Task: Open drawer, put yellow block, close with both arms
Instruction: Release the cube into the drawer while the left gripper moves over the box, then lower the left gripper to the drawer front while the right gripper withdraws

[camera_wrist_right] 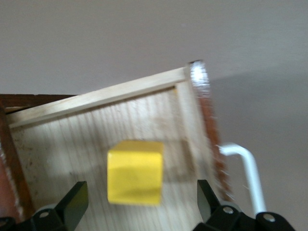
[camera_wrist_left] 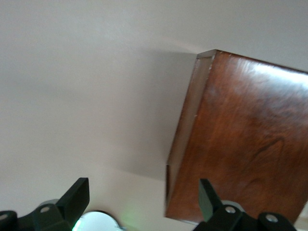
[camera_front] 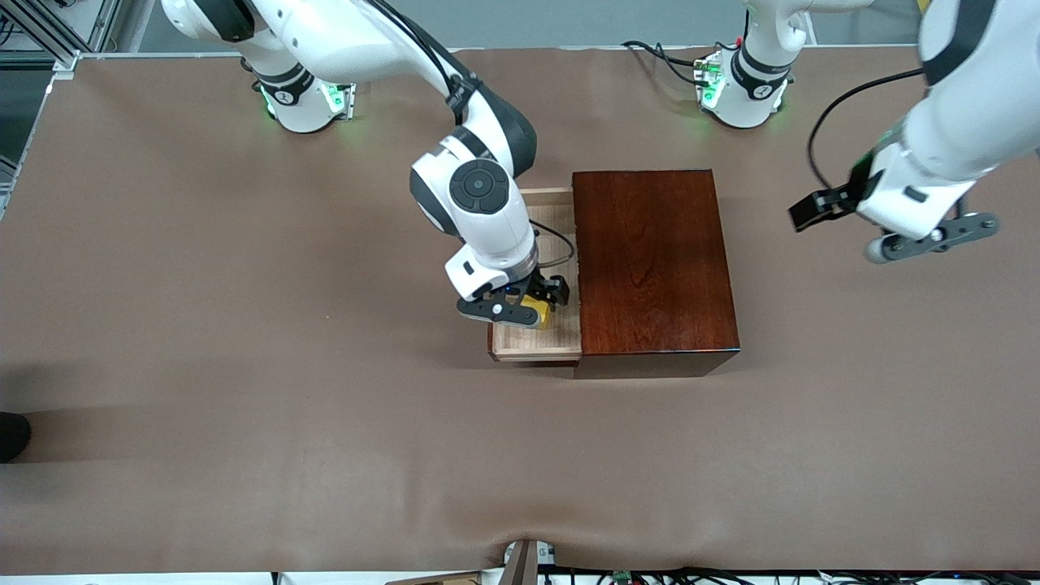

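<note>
The drawer [camera_front: 538,344] is pulled out of the dark mahogany box [camera_front: 654,260] toward the right arm's end of the table. The yellow block [camera_front: 536,312] lies on the drawer's pale wood floor. My right gripper [camera_front: 543,302] is just over it, open. In the right wrist view the block [camera_wrist_right: 134,172] sits between the spread fingers [camera_wrist_right: 77,197] and touches neither, inside the drawer's rim [camera_wrist_right: 96,100], with the white handle [camera_wrist_right: 248,168] outside. My left gripper [camera_front: 816,211] is open and empty in the air over the table, beside the box at the left arm's end.
The left wrist view shows the box's top and side [camera_wrist_left: 245,139], bare table, and a green-lit arm base [camera_wrist_left: 98,222] between that gripper's fingers. The two arm bases [camera_front: 305,101] [camera_front: 739,89] stand along the table's edge farthest from the front camera.
</note>
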Robot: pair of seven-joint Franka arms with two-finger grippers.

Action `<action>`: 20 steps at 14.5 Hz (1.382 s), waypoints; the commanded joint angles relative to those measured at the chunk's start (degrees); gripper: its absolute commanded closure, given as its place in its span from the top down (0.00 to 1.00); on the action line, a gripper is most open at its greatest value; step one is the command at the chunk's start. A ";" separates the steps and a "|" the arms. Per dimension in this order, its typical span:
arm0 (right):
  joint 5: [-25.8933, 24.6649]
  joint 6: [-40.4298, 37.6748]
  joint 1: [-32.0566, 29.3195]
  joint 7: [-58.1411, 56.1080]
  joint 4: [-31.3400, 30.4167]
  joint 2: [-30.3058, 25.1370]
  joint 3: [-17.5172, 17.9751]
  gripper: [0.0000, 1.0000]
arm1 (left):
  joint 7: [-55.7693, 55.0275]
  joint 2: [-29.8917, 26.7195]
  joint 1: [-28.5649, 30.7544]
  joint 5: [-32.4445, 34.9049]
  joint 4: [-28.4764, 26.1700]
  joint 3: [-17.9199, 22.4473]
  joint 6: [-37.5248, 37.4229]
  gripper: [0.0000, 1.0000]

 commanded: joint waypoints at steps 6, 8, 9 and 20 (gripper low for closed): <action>-0.34 -27.03 -10.86 -14.80 1.16 -17.20 0.04 1.00 | -29.08 18.71 -12.16 -0.23 14.23 -5.99 0.99 1.00; -2.53 -28.02 -16.39 -22.18 -5.50 -23.78 0.04 1.00 | -38.21 22.94 -17.96 -0.14 17.67 -5.46 3.87 1.00; -3.58 -27.93 -19.21 -25.79 -9.01 -26.95 0.04 1.00 | -43.30 24.44 -20.25 -0.14 17.94 -5.37 7.20 1.00; -3.95 -28.55 -44.54 -51.31 -18.27 -37.69 0.04 1.00 | -100.88 35.26 -36.78 -0.05 18.38 -2.48 37.45 1.00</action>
